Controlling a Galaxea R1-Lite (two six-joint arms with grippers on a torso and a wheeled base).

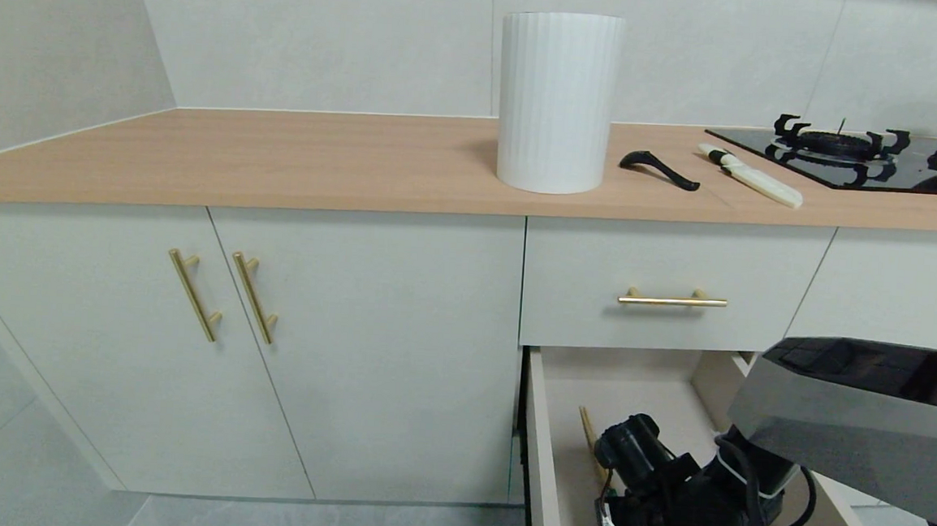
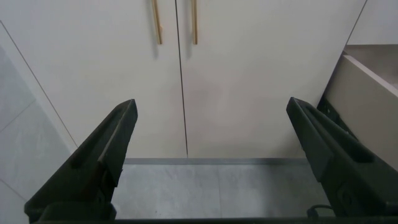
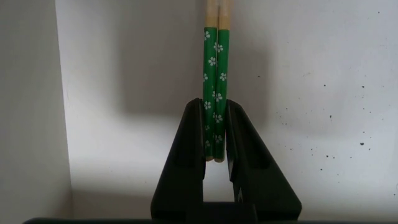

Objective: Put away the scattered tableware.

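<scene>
Head view takes in the wooden counter, where a white ribbed container stands upright, with a black-handled tool and a white knife lying to its right and the stove at the far right. Below them an upper drawer with a gold handle is closed, and the lower drawer is pulled out with the right arm reaching down into it. From here only a short bare-wood end of the chopsticks shows, close to the drawer's left wall. Their long axis runs roughly near to far, and that end points toward the far side of the drawer. The right wrist view adds what the arm hides there. The right gripper has its two fingers pressed against the pair from either side, clamping the green, white-flowered ends. The two sticks lie parallel and touching, their plain wood parts pointing away from the gripper over the pale drawer floor. Whether they rest on that floor I cannot tell. The left wrist view shows the left gripper with its fingers spread wide apart and holding nothing. It faces the cabinet doors and their gold handles low above the grey floor, with the drawer's side at the edge.
</scene>
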